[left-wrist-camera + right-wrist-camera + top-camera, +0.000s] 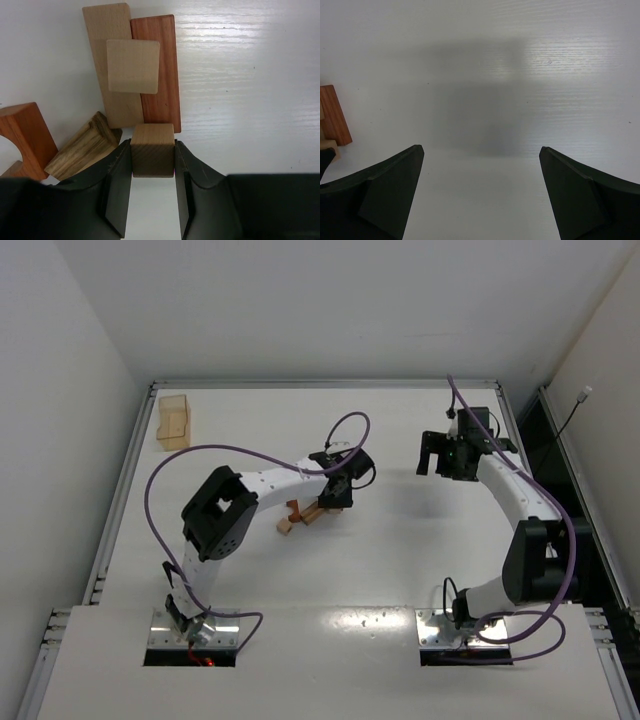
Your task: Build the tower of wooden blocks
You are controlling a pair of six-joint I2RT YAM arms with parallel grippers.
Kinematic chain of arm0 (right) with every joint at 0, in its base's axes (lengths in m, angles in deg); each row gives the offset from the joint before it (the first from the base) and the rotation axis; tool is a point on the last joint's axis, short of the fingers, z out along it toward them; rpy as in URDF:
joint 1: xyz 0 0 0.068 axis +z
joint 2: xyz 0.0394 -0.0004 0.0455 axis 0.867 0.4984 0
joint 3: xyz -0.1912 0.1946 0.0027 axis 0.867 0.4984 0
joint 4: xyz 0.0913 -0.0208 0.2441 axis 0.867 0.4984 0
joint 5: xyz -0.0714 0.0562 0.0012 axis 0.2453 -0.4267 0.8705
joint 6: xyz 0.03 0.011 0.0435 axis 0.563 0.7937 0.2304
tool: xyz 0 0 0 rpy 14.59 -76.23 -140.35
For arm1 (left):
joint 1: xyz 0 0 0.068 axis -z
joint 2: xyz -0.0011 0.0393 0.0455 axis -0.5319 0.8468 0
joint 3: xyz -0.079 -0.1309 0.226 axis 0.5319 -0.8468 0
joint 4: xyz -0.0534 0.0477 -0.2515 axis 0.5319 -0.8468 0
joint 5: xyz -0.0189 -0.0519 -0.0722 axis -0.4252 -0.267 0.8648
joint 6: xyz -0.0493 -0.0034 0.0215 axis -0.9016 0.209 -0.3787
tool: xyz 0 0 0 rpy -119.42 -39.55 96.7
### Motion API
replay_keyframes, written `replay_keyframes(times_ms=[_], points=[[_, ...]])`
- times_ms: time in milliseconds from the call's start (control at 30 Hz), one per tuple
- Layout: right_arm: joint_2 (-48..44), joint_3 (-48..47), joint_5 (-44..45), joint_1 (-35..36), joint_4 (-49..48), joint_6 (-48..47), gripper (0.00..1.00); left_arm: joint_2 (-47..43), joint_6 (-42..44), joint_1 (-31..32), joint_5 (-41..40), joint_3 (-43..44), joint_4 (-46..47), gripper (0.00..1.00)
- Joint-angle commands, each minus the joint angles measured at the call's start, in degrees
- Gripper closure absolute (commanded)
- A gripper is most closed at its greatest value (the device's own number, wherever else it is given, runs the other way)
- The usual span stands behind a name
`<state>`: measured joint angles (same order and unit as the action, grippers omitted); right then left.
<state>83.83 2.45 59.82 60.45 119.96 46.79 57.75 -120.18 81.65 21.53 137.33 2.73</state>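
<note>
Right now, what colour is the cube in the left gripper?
The wooden cube is light tan; left wrist view.

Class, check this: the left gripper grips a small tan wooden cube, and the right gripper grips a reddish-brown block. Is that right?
No. The left gripper does grip the small tan wooden cube, but the right gripper is open and empty, as the right wrist view shows.
</note>
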Motion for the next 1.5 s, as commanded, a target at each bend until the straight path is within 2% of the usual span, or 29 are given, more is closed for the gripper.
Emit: replay_keyframes(times_ms=[0,1100,1167,1267,1467], points=[[0.0,-1.2,-1.3,-0.3,-1.7,0.8,0.01,0.4,-0.3,0.3,-2.0,2.7,-0.3,1.0],[1.6,-1.2,-2.4,0.2,-2.3,0.8,0.01,4.3,1.4,-3.1,-2.8,5.0,-0.3,0.99],[1.6,-1.2,-2.4,0.2,-2.3,0.8,0.01,4.3,1.4,-3.1,-2.3,5.0,-0.3,0.95],[1.6,-1.2,-2.4,0.2,-2.3,0.8,0.01,4.3,1.9,-3.1,-1.8,5.0,0.2,0.95],[1.6,-1.2,-2.4,0.2,-2.3,0.8,0.01,4.8,1.9,-3.1,-0.7,5.0,0.2,0.72]])
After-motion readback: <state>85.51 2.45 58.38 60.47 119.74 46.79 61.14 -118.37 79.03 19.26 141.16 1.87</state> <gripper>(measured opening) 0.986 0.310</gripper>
